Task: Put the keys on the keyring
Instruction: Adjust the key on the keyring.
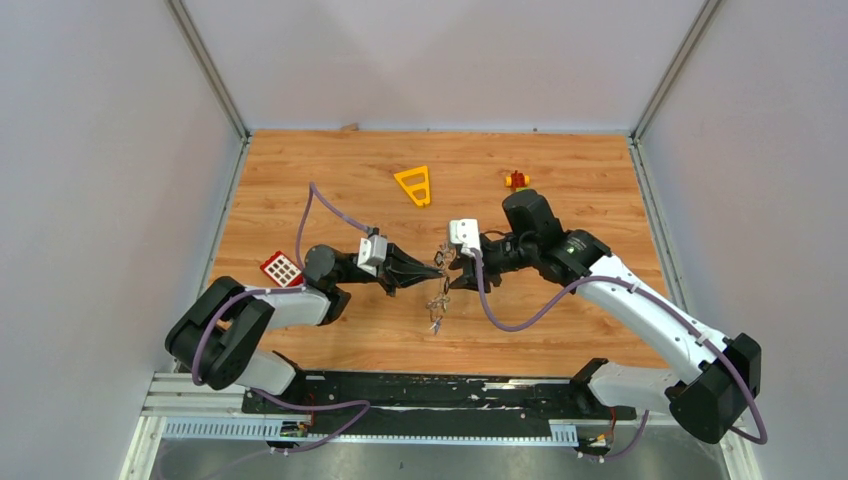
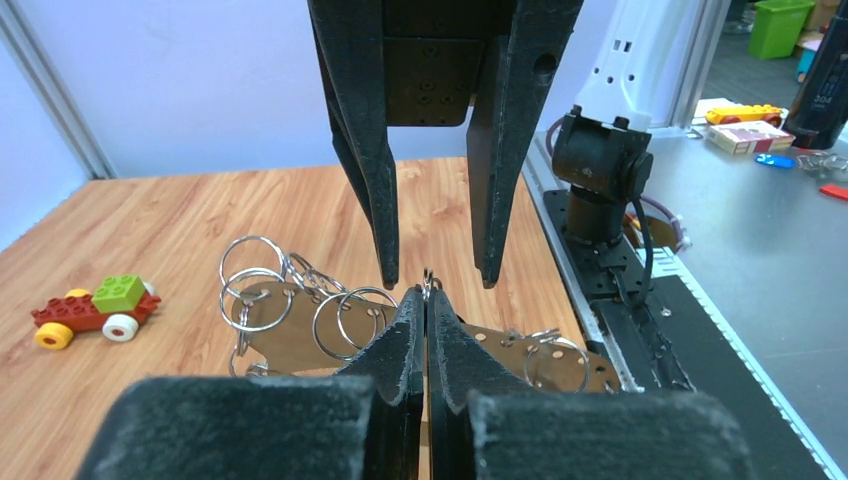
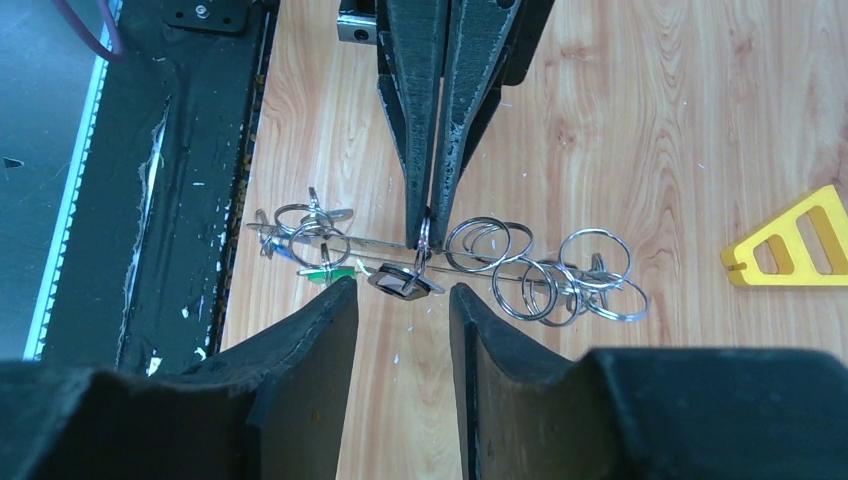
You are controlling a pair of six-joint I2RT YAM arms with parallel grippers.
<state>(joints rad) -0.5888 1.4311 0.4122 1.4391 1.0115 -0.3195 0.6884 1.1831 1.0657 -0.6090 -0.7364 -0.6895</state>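
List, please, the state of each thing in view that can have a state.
left end effector: shut, pinching the keyring.
right end effector: open, holding nothing, one finger on each side of the keyring.
keyring: lifted off the table, roughly level.
keys: bunched at one end of the keyring.
split rings: spread along the keyring.
toy car: upright on its wheels.
yellow triangle: flat on the table.

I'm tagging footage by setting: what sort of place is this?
Probably a robotics lab test cell: white panels enclose a wooden tabletop, the left arm and right arm are bolted to a black rail at its edge, and a yellow triangle frame lies there as a prop.
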